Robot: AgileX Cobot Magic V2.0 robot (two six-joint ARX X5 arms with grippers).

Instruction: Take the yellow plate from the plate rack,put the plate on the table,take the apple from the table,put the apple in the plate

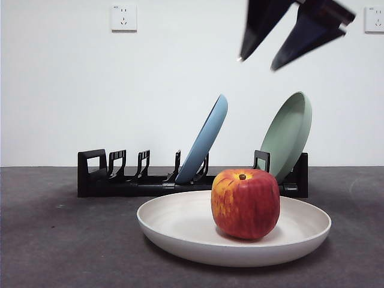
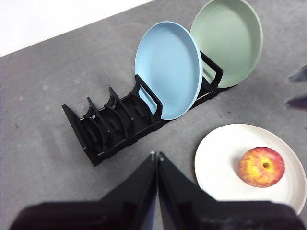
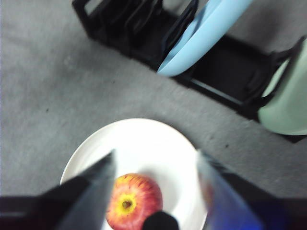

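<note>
The yellow plate (image 1: 180, 231) (image 2: 220, 153) (image 3: 139, 139), cream in colour, lies flat on the table (image 1: 54, 240) in front of the plate rack (image 1: 120, 183) (image 2: 110, 129) (image 3: 124, 28). The apple (image 1: 245, 204) (image 2: 261, 166) (image 3: 133, 201) sits upright in the plate. High above the apple my right gripper (image 1: 258, 63) (image 3: 156, 158) hangs open, holding nothing. My left gripper (image 2: 157, 154) is shut and empty, raised over the table on the near side of the rack.
A light blue plate (image 1: 207, 141) (image 2: 168, 69) (image 3: 206, 33) and a pale green plate (image 1: 291, 135) (image 2: 230, 40) (image 3: 288, 105) lean in the rack's slots. Behind it stands a white wall with sockets (image 1: 123, 17).
</note>
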